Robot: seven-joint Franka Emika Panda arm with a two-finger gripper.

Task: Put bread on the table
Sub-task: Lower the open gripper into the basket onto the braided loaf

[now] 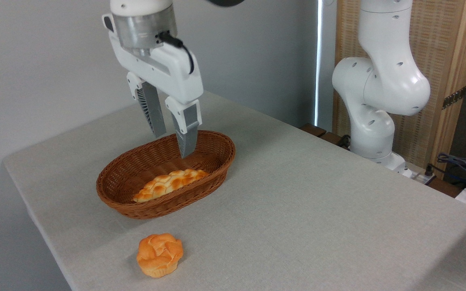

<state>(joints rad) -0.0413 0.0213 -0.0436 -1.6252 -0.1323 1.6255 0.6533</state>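
Brown wicker basket; orange knotted bun nearby, apart from it.

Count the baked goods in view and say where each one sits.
2. The braided bread lies inside the wicker basket, below the open gripper. The small round bun sits on the table, in front of the basket. The basket's near wall could hide more.

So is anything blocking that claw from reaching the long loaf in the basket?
Nothing visible. The tool hangs open above the basket, and the loaf lies uncovered inside it. Only the basket's low wall surrounds the loaf.
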